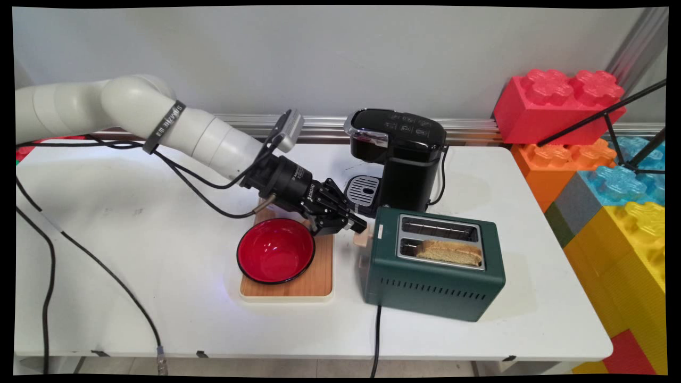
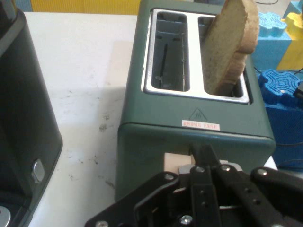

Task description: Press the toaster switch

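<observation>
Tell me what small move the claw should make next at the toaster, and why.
Probably press straight down. The claw looks shut at the toaster's end, fingertips on its beige lever, and the bread slice sits high in its slot.

Green toaster (image 1: 433,276), red bowl (image 1: 275,250)

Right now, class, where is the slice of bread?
In the main view, the slice of bread stands in the near slot of the green toaster on the table's right, in front of the black coffee machine.
</observation>
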